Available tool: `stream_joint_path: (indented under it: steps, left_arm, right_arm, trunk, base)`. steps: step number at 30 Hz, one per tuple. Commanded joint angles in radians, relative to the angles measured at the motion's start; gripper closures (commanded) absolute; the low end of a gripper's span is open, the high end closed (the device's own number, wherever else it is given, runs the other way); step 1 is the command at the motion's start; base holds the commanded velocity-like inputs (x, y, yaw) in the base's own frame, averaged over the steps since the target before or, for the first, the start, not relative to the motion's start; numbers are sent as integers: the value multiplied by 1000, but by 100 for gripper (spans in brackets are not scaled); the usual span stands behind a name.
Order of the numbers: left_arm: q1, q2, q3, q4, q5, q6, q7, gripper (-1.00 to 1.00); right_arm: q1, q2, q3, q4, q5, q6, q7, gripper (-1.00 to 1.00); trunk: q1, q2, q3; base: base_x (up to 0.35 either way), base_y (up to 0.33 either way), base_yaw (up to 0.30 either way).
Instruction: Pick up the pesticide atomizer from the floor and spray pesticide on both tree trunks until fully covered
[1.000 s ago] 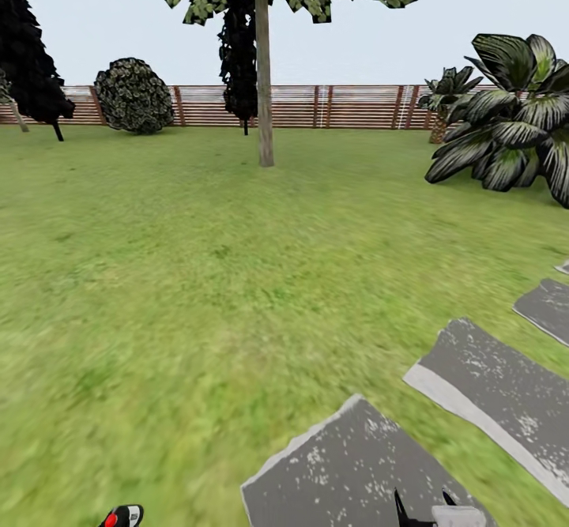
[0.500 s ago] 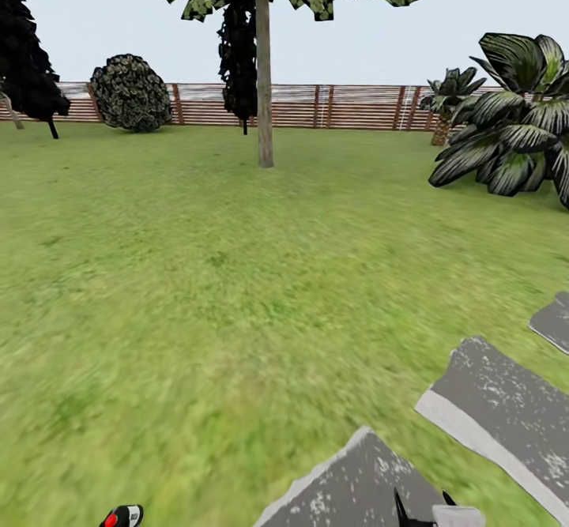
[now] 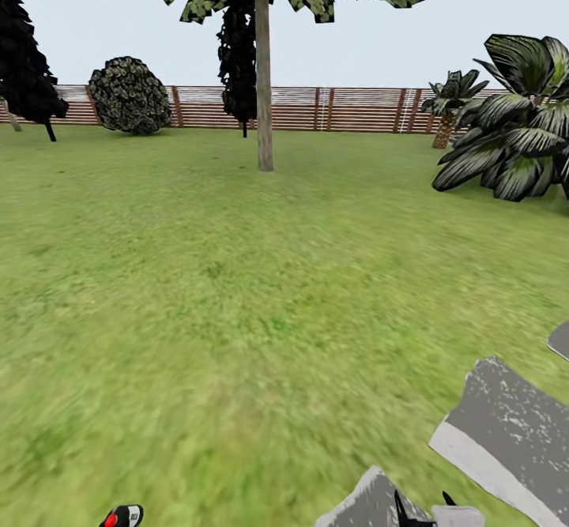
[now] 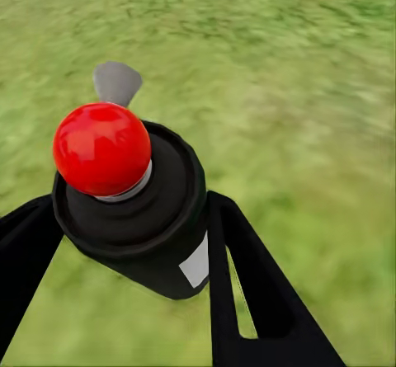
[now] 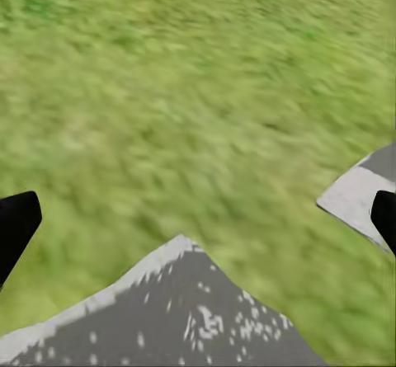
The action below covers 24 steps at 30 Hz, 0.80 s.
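While the left gripper (image 4: 124,243) is clamped on the pesticide atomizer (image 4: 132,206), one dark finger pressed to each side of the black body, the can stands roughly upright with its red cap (image 4: 101,148) uppermost. In the head view the atomizer (image 3: 121,517) sits at the lower left edge of the frame.

The nearer tree trunk (image 3: 264,77) stands upper centre of the head view, well apart from the can, directly ahead and slightly right of it. The trunk's long axis is vertical; its foot meets the lawn (image 3: 197,290) well short of the wooden fence (image 3: 356,107). No white specks are discernible on the trunk at this range. Judgement: the coming move is an approach across the grass, the left arm being the one that carries the tool.

The right gripper (image 3: 427,515) shows at the lower edge, right of centre, over a grey stepping stone (image 3: 506,432). In its wrist view the fingertips (image 5: 18,223) sit wide apart at opposite edges with nothing between them.

Open room: unbroken grass between robot and trunk. Edges to note: paving stones lower right, broad-leaved striped plants (image 3: 514,132) at the right, a round dark bush (image 3: 130,96) and dark conifers (image 3: 28,53) upper left, all clear of the straight line ahead
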Motion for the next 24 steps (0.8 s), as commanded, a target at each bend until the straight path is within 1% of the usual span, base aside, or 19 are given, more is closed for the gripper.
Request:
stream_joint_path:
  steps: [1,24]
  left_arm:
    - [0,0,0,0,0,0,0,100]
    - [0,0,0,0,0,0,0,100]
  right_arm:
    - [0,0,0,0,0,0,0,-100]
    - [0,0,1,-1,0,0,0,-100]
  trunk:
    - [0,0,0]
    - [0,0,0]
  base:
    - [336,0,0]
    - [336,0,0]
